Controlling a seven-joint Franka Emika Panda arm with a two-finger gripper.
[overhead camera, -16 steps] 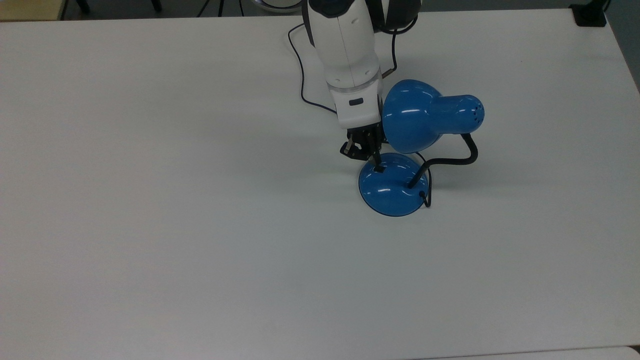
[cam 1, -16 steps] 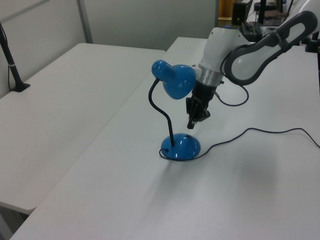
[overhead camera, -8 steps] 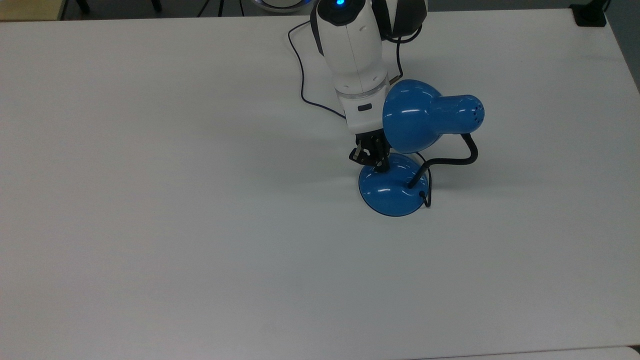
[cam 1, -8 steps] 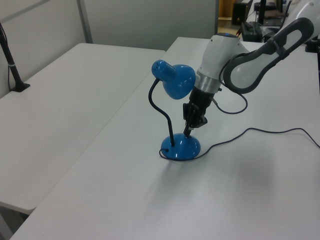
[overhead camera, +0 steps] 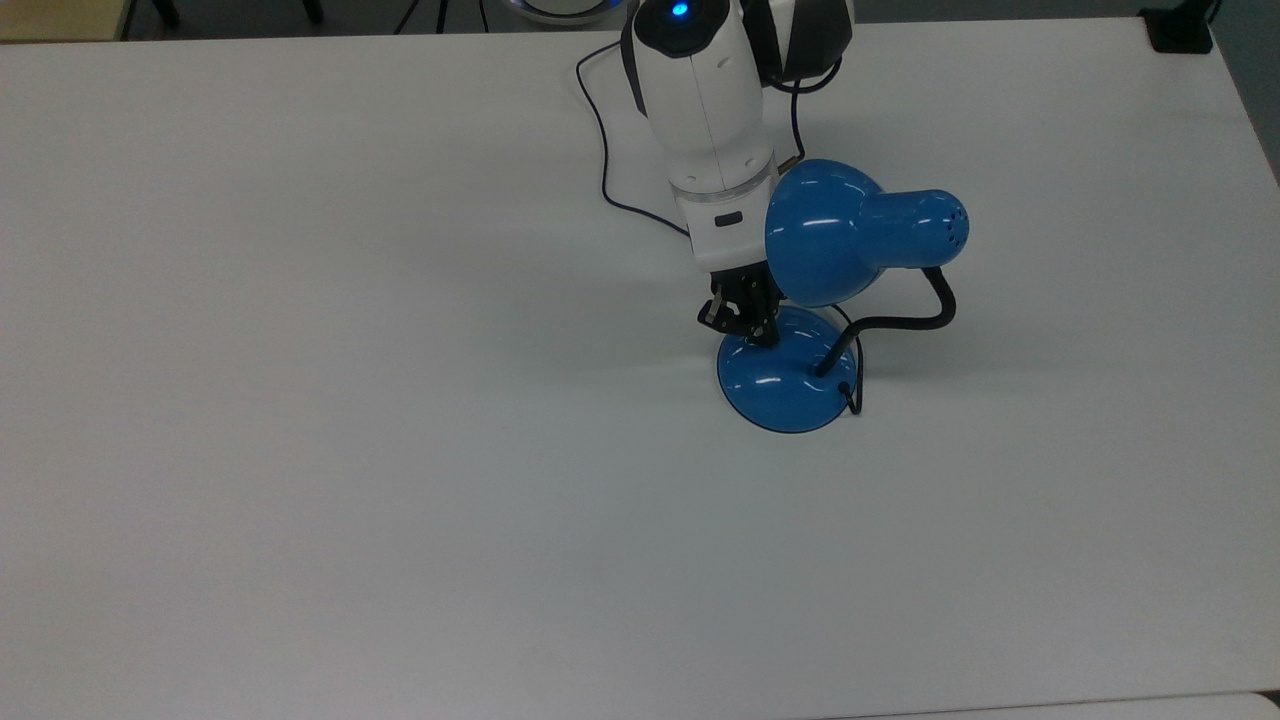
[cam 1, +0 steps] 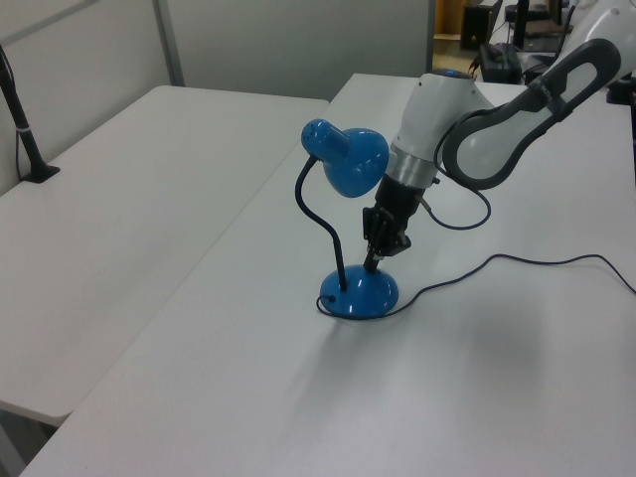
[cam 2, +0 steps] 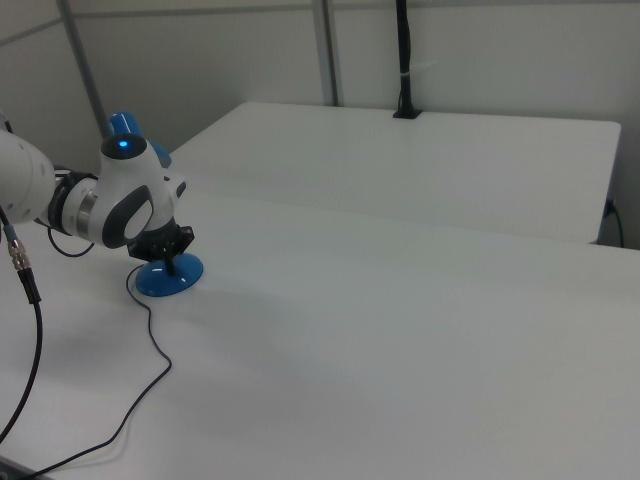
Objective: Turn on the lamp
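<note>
Standing on the white surface (overhead camera: 400, 400), the blue lamp (overhead camera: 800, 370) has its shade (overhead camera: 830, 235) bent over its round base. The hand (overhead camera: 762, 335) points down with its tip pressed on the base's upper edge in the top view, just beside the shade. Its fingers look drawn together, gripping nothing.
</note>
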